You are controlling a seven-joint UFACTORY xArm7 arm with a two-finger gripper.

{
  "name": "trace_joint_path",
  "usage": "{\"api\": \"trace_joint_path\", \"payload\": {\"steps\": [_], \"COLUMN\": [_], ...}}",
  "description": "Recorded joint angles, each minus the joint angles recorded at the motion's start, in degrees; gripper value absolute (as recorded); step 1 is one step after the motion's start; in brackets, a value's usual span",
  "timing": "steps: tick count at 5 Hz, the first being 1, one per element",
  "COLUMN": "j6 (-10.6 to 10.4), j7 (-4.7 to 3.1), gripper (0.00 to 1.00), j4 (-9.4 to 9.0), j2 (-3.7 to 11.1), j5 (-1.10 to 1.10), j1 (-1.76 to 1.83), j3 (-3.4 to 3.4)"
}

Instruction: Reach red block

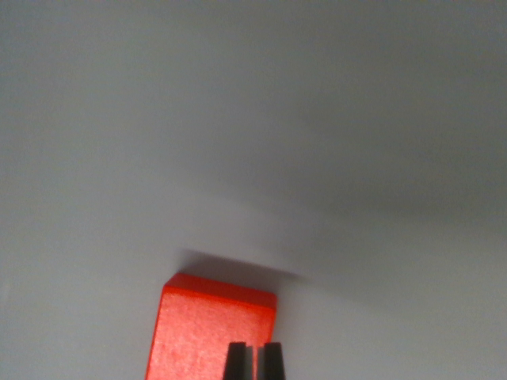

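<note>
red block (207, 332): sits on the bench, under and a bit to the wrist view's left of the pincer, bottom edge cut off by the frame
pincer (254, 362): pretty much clenched, just a sliver of gap between the two dark tips, holding nothing
bench (333, 158): plain grey, nothing else on it that I can see
progress: hard to say if it's there yet, tips overlap the block's right part; can't tell if they actually touch

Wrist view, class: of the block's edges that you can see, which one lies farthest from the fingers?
The red block's left edge, running from its upper left corner down to the frame's bottom; the fingers overlap the block's lower right.
</note>
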Motion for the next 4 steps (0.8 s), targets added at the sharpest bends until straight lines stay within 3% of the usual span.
{"api": "trace_joint_path", "payload": {"steps": [1,2,3,4], "j6": [0.0,-1.62,-1.62,-2.91], "j7": [0.0,-0.03,-0.03,-0.06], "gripper": [0.0,0.0,0.0,0.0], "j4": [0.0,-0.91,-0.91,-1.63], "j2": [0.0,0.81,0.81,1.45], "j5": [0.0,-0.02,-0.02,-0.03], "j1": [0.0,0.41,0.41,0.73], "j3": [0.0,0.33,0.33,0.59]}}
